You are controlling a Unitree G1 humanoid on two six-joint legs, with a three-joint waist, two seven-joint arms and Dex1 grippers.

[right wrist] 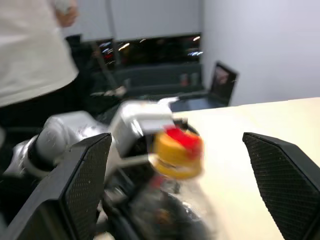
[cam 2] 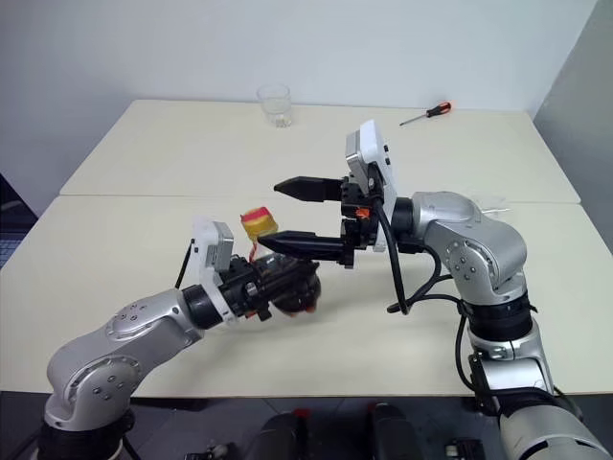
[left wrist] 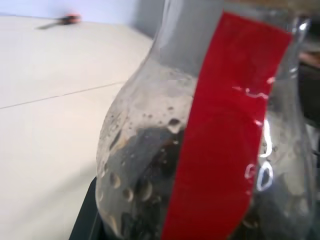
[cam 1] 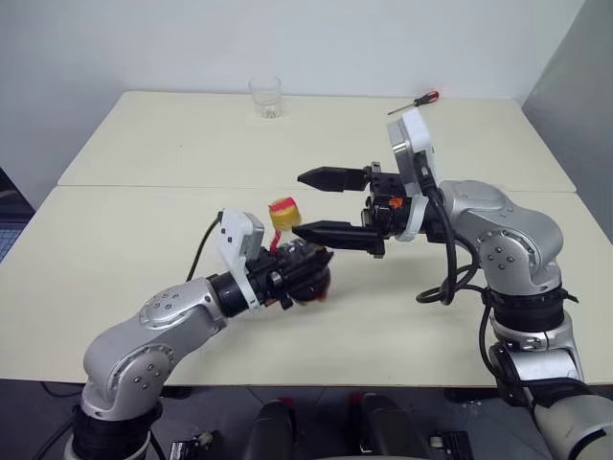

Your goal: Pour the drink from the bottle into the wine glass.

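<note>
The left gripper (cam 1: pixel 299 273) clamps the capped bottle (cam 1: pixel 292 257) above the tabletop (cam 1: pixel 144 220); the right gripper (cam 1: pixel 314 205) jaws stand wide open beside its cap (cam 1: pixel 283 212).

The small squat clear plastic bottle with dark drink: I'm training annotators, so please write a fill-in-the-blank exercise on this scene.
1. The small squat clear plastic bottle with a red-yellow cap is held by the ___ hand.
2. The right hand has its fingers ___.
3. The short clear tumbler stands at the table's ___ edge.

Missing: left; open; far
</note>
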